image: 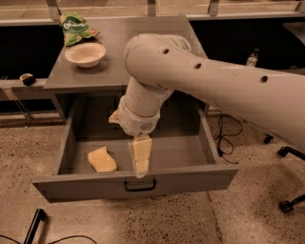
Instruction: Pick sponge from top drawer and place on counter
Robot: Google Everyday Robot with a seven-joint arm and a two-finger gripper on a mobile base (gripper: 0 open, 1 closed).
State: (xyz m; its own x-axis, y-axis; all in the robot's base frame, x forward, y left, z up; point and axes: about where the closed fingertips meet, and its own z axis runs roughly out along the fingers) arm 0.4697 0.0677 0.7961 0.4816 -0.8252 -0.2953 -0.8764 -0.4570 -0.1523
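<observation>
White bowl (86,54) and green snack bag (75,28), set on counter (121,28), behind gripper (141,164) held over top drawer (190,178).

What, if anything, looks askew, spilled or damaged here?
Nothing stands out. The sponge lies flat in the open top drawer, the gripper hangs beside it, and the white bowl sits upright on the counter.

Speckled stone floor (248,219) filled the bottom edge and both lower corners, under warm, dim light. Along the top edge ran a pale ledge (248,15) with 3 metal posts (151,7), and dark recesses lay beneath it. At the right edge stood 2 black castors (286,206), with a black cable (224,138) and a bottle (252,58) nearby. A black bar (34,226) lay in the lower left corner. The gripper (141,159) hung over the front edge of the drawer (190,177).
</observation>
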